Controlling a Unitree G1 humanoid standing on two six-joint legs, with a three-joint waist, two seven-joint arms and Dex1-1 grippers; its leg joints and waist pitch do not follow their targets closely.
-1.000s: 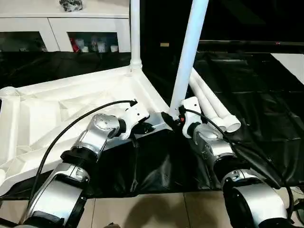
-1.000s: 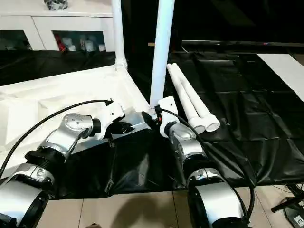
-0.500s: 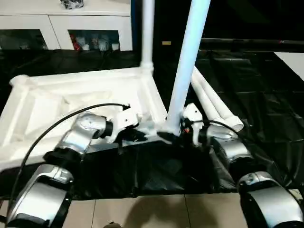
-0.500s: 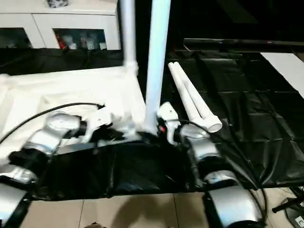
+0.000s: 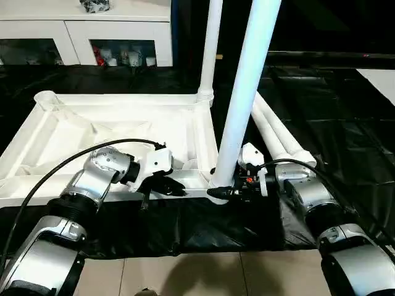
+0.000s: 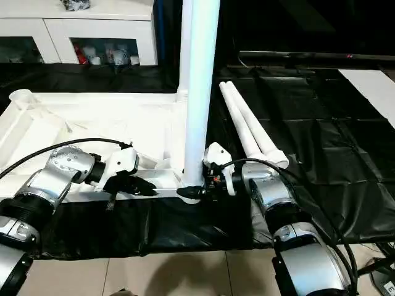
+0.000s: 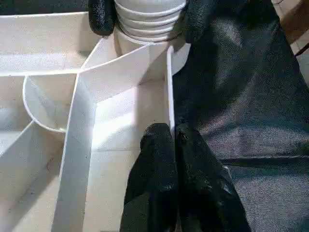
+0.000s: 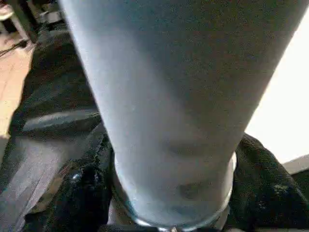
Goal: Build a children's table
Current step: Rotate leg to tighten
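Seating the near leg
I hold the right tool (image 5: 223, 192) clasped around the leg (image 5: 245, 98) base; left tool (image 5: 177, 187), closed, steadies the tabletop (image 5: 92, 123) rim. Press vertically.

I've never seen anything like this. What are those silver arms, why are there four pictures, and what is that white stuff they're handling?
The silver arms belong to a humanoid robot; each ends in a gripper with two black fingers. Two pictures come from cameras in its head, looking down over its forearms. The other two come from cameras on its wrists, looking along the fingers.

On a black sheet lies a white plastic table top, upside down. Two legs already stand in its corner sockets: a far leg and a near leg. Two spare legs lie beside it.

The left gripper is shut on the table top's rim. The right gripper has a finger on either side of the near leg's base. A white cabinet stands behind.
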